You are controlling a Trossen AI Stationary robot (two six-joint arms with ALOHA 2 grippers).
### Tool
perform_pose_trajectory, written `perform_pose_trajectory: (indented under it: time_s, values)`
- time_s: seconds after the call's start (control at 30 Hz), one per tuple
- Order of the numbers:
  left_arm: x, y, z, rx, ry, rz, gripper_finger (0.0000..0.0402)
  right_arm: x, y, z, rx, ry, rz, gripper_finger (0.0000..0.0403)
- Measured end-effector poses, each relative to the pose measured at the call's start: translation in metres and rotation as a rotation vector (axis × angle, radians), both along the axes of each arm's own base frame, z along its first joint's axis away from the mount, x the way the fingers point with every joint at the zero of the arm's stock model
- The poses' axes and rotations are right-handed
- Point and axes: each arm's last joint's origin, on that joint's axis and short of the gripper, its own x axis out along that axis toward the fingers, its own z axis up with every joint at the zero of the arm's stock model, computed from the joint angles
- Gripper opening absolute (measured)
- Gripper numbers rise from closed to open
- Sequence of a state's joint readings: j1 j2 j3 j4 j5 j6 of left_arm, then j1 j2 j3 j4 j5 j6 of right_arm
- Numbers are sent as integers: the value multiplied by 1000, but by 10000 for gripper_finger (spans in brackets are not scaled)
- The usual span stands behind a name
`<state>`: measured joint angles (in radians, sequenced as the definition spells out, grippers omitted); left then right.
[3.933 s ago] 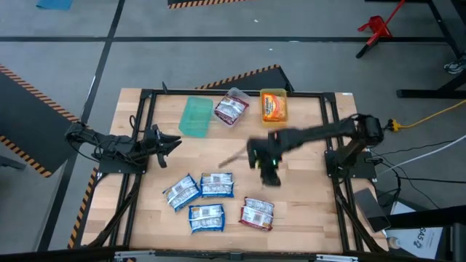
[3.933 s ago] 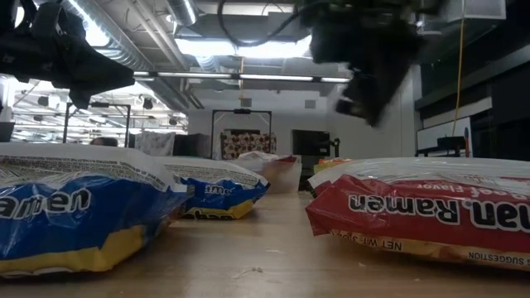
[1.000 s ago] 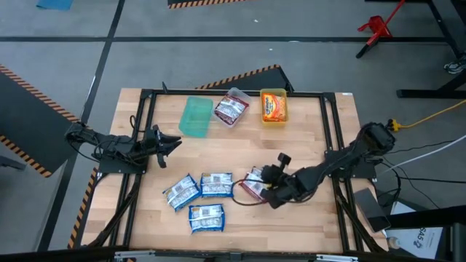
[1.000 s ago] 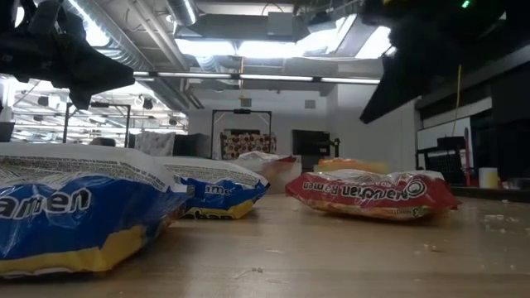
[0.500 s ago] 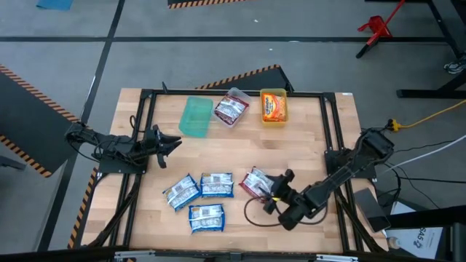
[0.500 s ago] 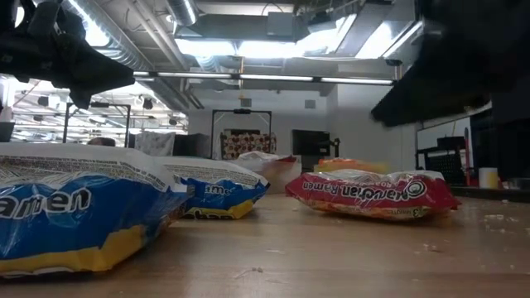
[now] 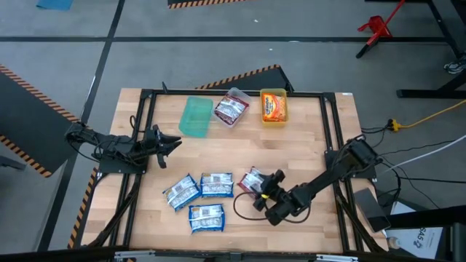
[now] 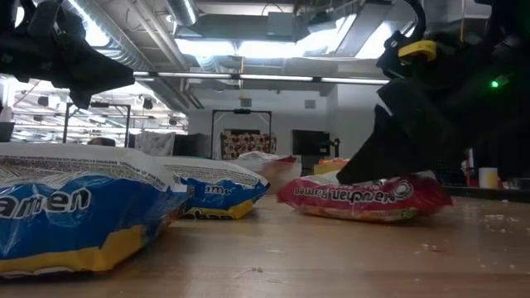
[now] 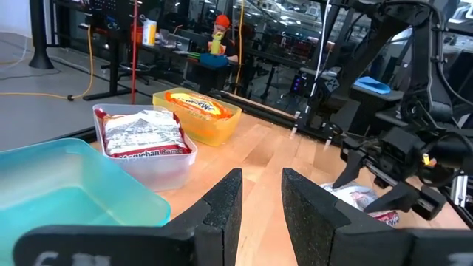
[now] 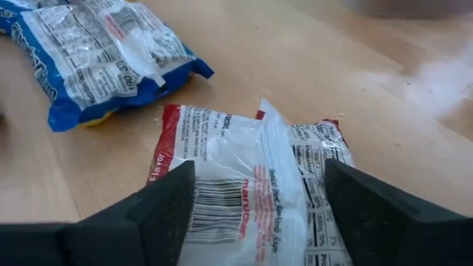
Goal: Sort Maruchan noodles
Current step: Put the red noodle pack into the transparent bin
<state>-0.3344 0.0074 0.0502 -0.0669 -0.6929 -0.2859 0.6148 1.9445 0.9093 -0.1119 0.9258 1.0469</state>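
A red Maruchan packet (image 7: 251,179) lies flat on the table right of centre, back side up in the right wrist view (image 10: 255,166). My right gripper (image 7: 261,193) is open and low over its near end, one finger on each side (image 10: 259,214). Three blue packets (image 7: 181,192) (image 7: 217,185) (image 7: 207,217) lie flat to its left. Another red packet sits in the clear bin (image 7: 231,108). An orange packet sits in the yellow bin (image 7: 274,105). My left gripper (image 7: 173,142) waits open at the table's left, pointing level (image 9: 260,199). My right gripper comes slanting down from the table's near right and straddles the red packet's near end (image 10: 251,222). Its fingers (image 10: 166,203) stand wide apart, one by each long edge. Whether they touch the wrapper I cannot tell. The packet lies flat on the table (image 8: 360,199).
A green bin (image 7: 196,116) stands beside the clear and yellow bins along the far edge. A black frame (image 7: 331,131) runs around the table top. Bare wood lies between the bins and the packets (image 7: 240,145). A loose cable (image 7: 239,207) loops beside the right gripper.
My right gripper has come down from well above the table to the red packet and has rolled about its own axis on the way. The red packet stays flat on the table but has moved towards the far edge.
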Motion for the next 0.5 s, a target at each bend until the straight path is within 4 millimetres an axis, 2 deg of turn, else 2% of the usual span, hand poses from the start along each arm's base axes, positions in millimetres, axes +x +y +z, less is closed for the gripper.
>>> perform_pose_trajectory:
  time_s: [0.13, 0.5]
  values:
    - [0, 0, 0, 0, 0, 0, 90, -1, 0, -1, -11, 14, 3, 225]
    - [0, 0, 0, 0, 0, -2, 90, -4, -4, -3, -55, 49, -6, 36]
